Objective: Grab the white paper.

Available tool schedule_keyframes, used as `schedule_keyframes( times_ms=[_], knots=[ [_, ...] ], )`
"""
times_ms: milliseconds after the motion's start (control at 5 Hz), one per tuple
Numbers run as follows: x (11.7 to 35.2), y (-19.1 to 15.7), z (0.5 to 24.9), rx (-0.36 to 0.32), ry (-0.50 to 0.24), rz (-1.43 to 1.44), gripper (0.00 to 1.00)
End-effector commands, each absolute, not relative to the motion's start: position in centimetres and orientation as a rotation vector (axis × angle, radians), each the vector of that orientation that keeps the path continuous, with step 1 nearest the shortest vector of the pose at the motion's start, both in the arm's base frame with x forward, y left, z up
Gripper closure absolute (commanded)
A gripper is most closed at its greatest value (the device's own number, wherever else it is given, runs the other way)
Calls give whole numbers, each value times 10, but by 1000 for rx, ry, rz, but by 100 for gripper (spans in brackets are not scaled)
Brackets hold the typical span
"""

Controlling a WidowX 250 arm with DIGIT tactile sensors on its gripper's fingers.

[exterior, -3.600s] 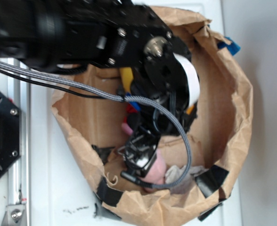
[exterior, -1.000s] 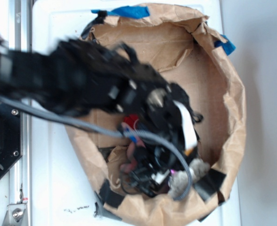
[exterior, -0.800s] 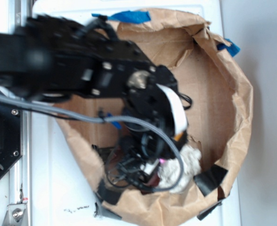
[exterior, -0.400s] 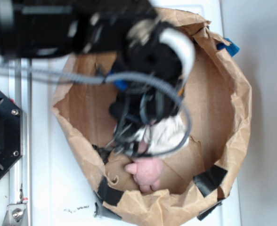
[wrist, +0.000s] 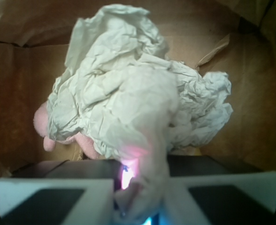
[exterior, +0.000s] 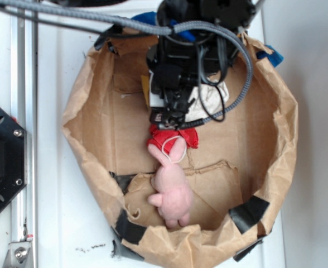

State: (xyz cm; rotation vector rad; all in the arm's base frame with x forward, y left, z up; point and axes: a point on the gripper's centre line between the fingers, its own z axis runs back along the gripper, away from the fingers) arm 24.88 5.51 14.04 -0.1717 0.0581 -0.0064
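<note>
- While raised over the brown paper bag (exterior: 275,145), gripper (wrist: 139,199) clamped on the white paper (wrist: 128,108), lower edge pinched between both pads.
- Wad bulging just ahead of the fingertips, clear of the bag floor.
- Below the gripper: pink plush rabbit (exterior: 172,190), lying on the bag floor.

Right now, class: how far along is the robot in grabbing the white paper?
Done: the gripper is shut on the white paper. In hand: the wad hangs from the arm above the brown paper bag, clear of the pink rabbit lying on the bag's floor. Left: nothing visible beyond keeping hold.
</note>
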Motion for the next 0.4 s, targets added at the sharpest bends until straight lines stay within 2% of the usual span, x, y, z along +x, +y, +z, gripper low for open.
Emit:
schedule_keyframes(
  times_ms=[0,200],
  knots=[
    [239,34,172,-166,-80,-51,100],
    [238,31,168,-123,-98,-36,100]
  ],
)
